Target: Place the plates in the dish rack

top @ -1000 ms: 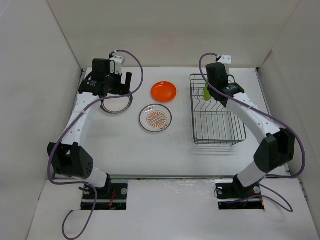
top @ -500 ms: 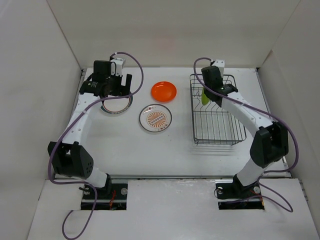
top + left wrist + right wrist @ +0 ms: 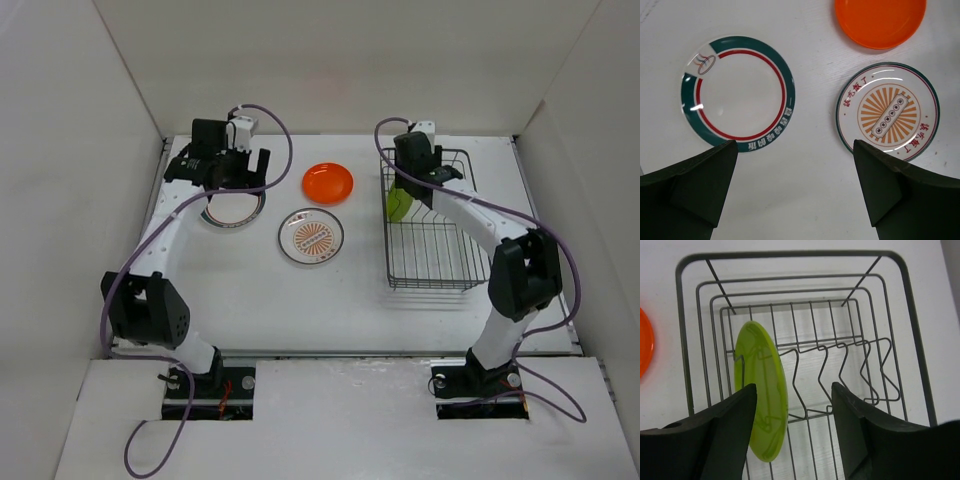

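A white worktop [image 3: 350, 290] spreads out in front of me. On its right side sits the dark wire dish rack [image 3: 440, 250]. The green plate [image 3: 762, 390] stands on edge inside the rack, tilted, close to the rack's left wall and beside the first bent prongs.

Three plates lie flat on the worktop, left of the rack and apart from one another: the orange plate [image 3: 328, 182], the sunburst plate [image 3: 312, 236] and the ringed plate [image 3: 737, 94].

My right claw [image 3: 792, 405] hangs over the rack with its jaws apart, gripping nothing. The green plate is just by its left finger; I cannot tell whether they touch.

My left claw [image 3: 795, 170] hovers wide open and empty above the bare worktop between the ringed plate and the sunburst plate.

I judge one plate is loaded and three remain. Next, my right claw should lift away without nudging the leaning plate. My left claw must shift over one rim and come down to pinch it, which is awkward on a plate lying flat.
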